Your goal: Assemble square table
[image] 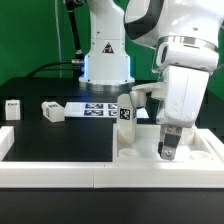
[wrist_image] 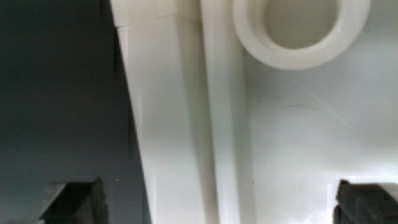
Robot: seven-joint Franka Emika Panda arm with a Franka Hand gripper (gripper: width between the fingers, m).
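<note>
Black bench, green backdrop: the gripper hovers low over the square table panel, its fingers spread wide and empty. The nearest loose leg lies on its side well apart, toward the bench's far edge on the exterior view's left.

The arm rises behind the square panel and bends forward over it; the wrist points down at a slant above the panel; the gripper hangs low, just over the panel's rimmed edge; its jaws are spread wide, gripping nothing; one of the fingertips sits outside the panel's rim, the other over the panel itself.
</note>
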